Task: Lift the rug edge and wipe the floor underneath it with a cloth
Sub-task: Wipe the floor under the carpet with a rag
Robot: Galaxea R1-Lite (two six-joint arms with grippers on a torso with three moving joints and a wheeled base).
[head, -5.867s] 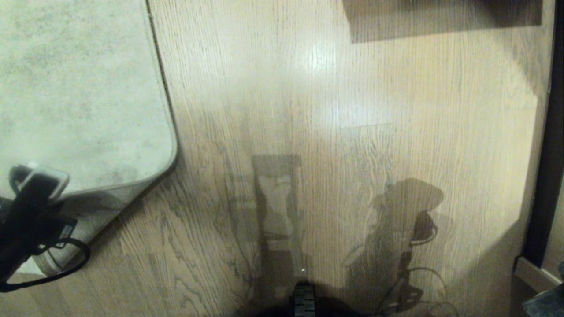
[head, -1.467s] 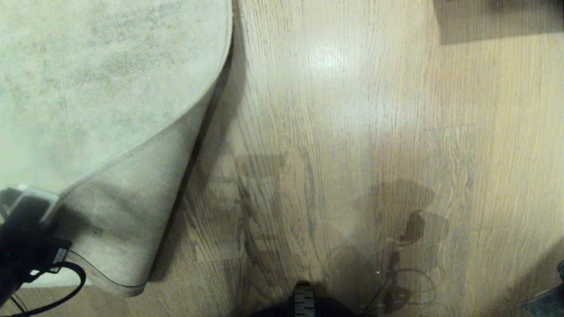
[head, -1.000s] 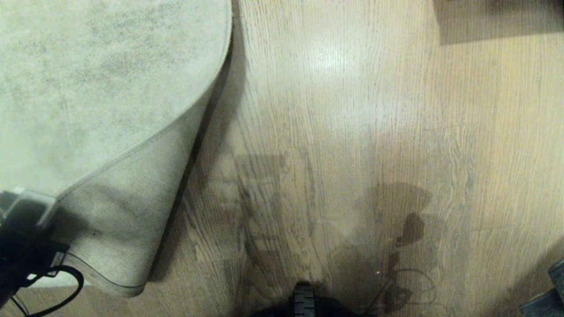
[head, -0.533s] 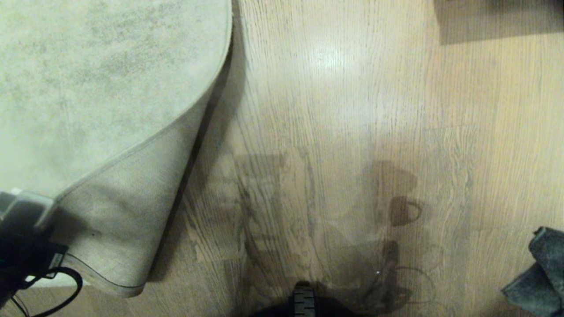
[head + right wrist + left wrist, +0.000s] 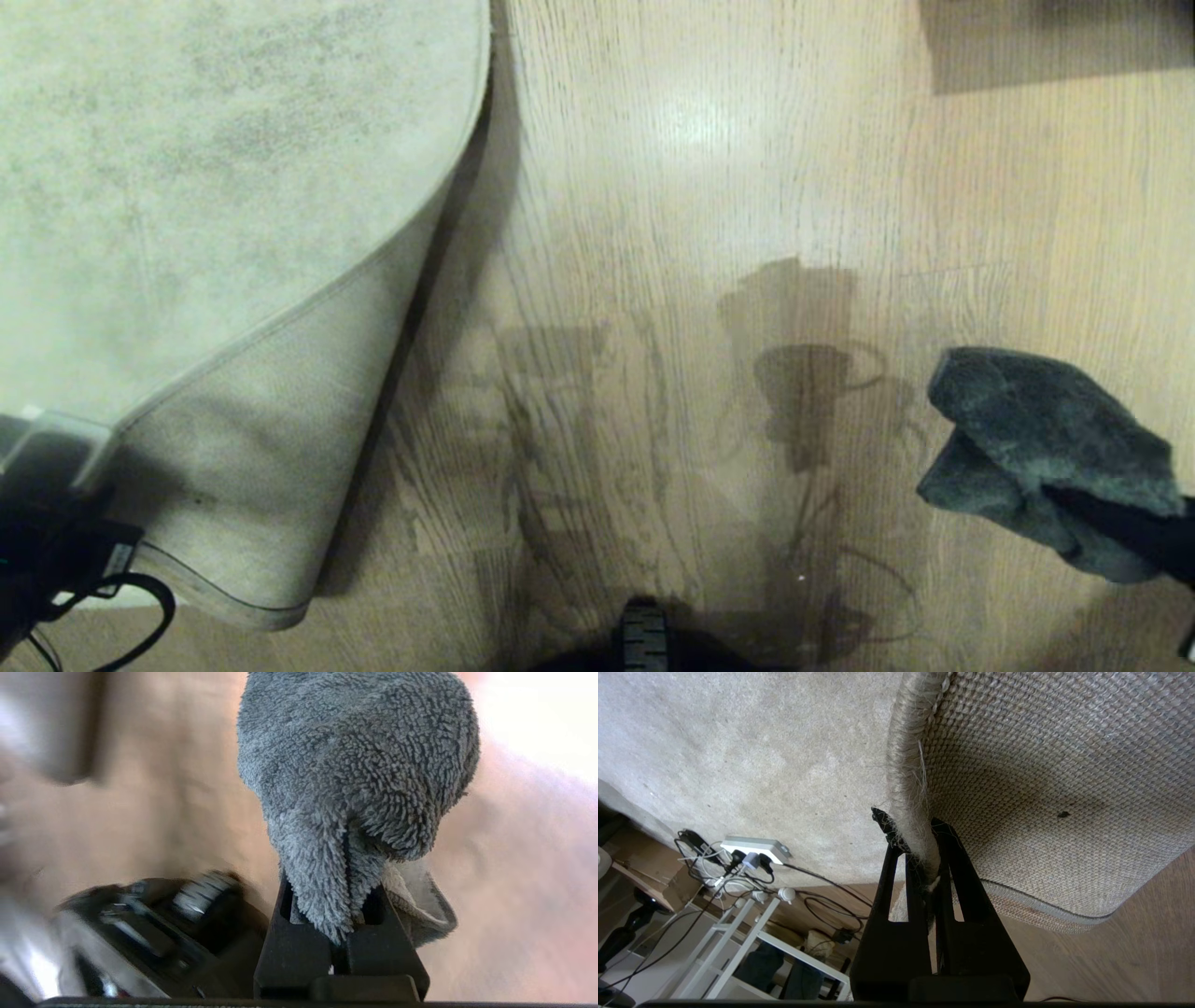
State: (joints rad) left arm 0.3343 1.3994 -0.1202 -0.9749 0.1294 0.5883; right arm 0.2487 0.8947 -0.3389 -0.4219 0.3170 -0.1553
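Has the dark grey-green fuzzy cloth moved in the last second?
Yes. The dark grey-green fuzzy cloth, clamped in the right gripper, came in from the lower right corner, up and leftward over the wood-grain floor.

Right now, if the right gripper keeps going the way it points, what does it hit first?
Probably bare floor. The right gripper, shut on the cloth, points left across open planks toward the rug edge; nothing lies between, though its height above the planks is unclear.

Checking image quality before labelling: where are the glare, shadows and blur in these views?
Head view: glare patch on the floor, arm shadows mid-frame. Right wrist view: cloth sharp, background smeared by motion. Left wrist view: sharp on the rug edge.
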